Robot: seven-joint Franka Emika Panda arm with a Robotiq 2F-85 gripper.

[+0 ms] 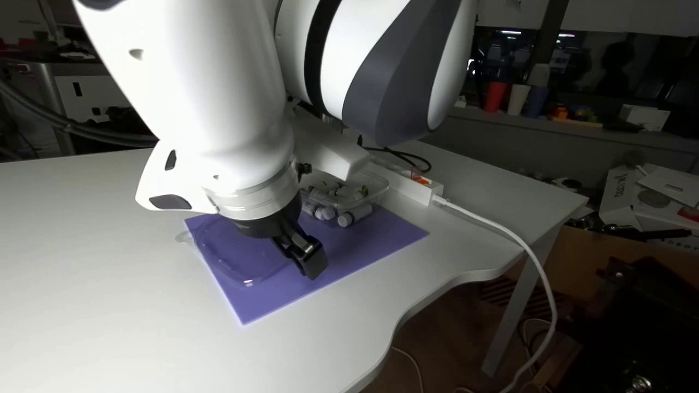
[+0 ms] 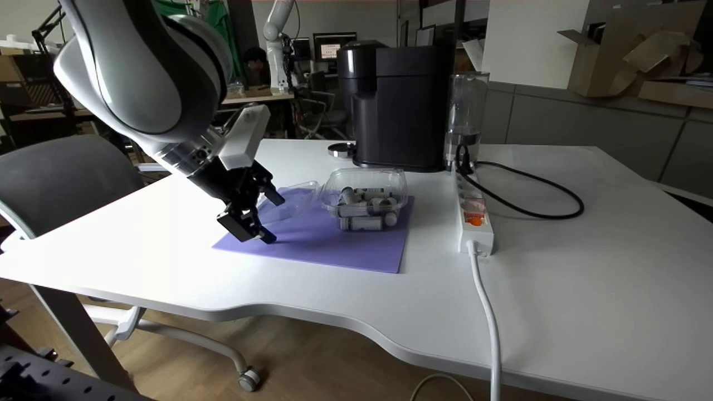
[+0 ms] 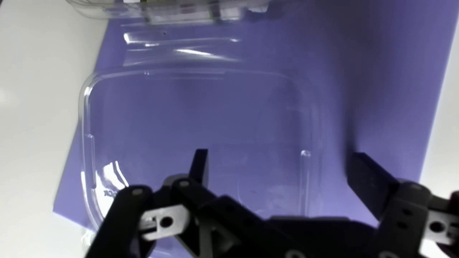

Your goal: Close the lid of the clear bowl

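Note:
The lid is thin, clear and rounded-rectangular. It lies open over the purple mat beside the clear bowl, and it shows faintly in both exterior views. The clear bowl holds several grey-white cylinders; it also shows in an exterior view and at the top edge of the wrist view. My gripper is open and empty, with the lid's right edge between its fingers in the wrist view. It also shows low over the mat. I cannot tell whether a finger touches the lid.
The purple mat lies on the white table under lid and bowl. A white power strip with cables lies beyond the bowl. A black machine and a clear tank stand behind. The table's curved edge is near.

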